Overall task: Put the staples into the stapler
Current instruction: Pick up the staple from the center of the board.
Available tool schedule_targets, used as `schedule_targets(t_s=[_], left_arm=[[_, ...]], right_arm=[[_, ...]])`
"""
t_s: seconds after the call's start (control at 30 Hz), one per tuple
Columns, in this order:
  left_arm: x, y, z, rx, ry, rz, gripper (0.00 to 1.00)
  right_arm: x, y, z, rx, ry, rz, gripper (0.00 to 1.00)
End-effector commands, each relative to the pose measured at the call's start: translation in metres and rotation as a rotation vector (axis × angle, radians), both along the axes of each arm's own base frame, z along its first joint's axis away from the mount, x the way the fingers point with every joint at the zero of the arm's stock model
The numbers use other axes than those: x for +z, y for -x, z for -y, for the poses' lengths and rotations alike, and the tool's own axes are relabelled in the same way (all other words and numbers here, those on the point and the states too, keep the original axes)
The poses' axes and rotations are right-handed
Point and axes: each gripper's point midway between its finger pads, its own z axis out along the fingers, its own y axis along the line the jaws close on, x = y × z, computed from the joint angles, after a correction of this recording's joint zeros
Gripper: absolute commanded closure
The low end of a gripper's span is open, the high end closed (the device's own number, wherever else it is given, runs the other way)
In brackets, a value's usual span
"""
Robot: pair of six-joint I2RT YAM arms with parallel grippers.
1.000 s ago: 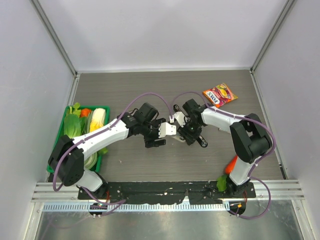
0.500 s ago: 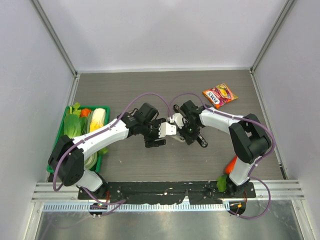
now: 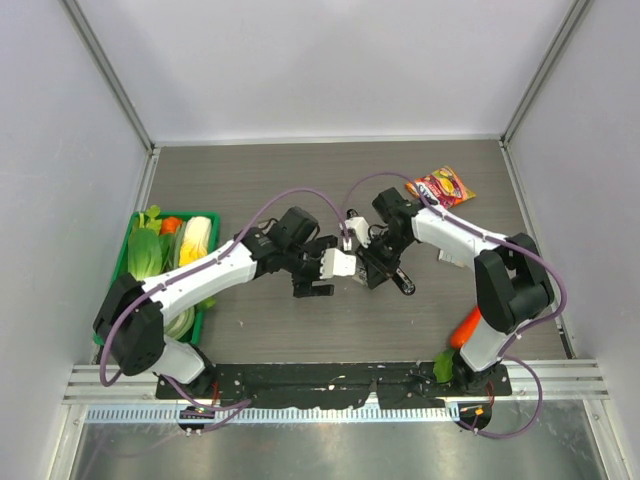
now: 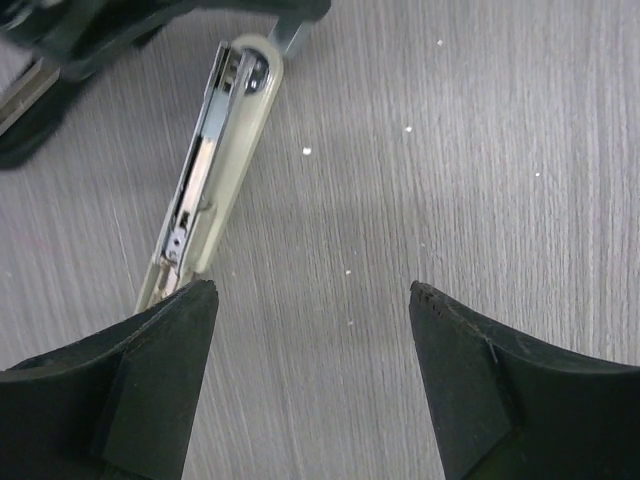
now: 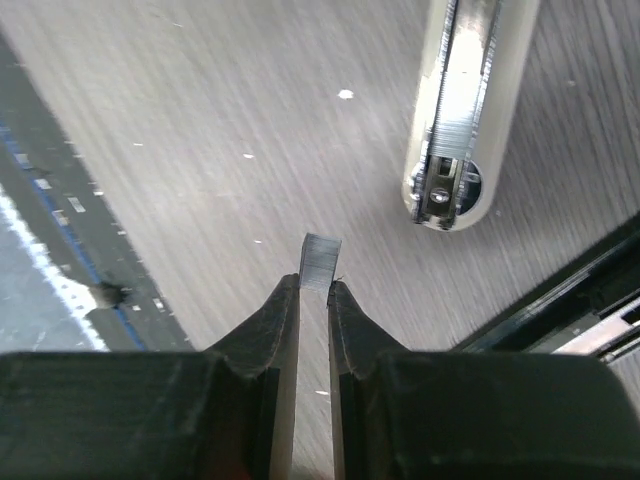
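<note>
Right gripper (image 5: 314, 290) is clenched on a staple strip (image 5: 321, 258). The strip is pinched between both fingertips, its end poking out past them, above the wood table (image 5: 200, 150). The cream stapler (image 5: 462, 100) lies open with its metal channel up, at 1 o'clock from the strip and apart from it. Left gripper (image 4: 312, 295) is released, jaws wide, nothing between them. The stapler's near end runs behind the picture-left fingertip (image 4: 150, 360); can't tell if they touch. In the top view both grippers meet mid-table, with a snack packet (image 3: 440, 187) at 1 o'clock and a vegetable tray (image 3: 134, 222) at 9 o'clock.
</note>
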Motion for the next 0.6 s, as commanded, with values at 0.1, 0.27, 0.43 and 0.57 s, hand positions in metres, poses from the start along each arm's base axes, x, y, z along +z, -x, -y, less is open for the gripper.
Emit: schedule_targets(t_s=[0.1,0.27,0.43,0.57], left_arm=[[0.034,0.023,0.040,-0.211,0.073,0.136,0.13],[0.031,0.033,0.060,-0.294,0.056,0.137,0.07],[0.032,0.035,0.080,-0.311,0.035,0.158,0.12],[0.028,0.036,0.087,-0.308,0.004,0.171,0.17]], right_arm=[[0.063,0.027,-0.024,0.127,-0.302,-0.124,0.90],[0.080,0.042,-0.029,0.193,-0.390,-0.161,0.89],[0.087,0.054,-0.029,0.253,-0.453,-0.207,0.88],[0.099,0.060,-0.027,0.285,-0.512,-0.242,0.88]])
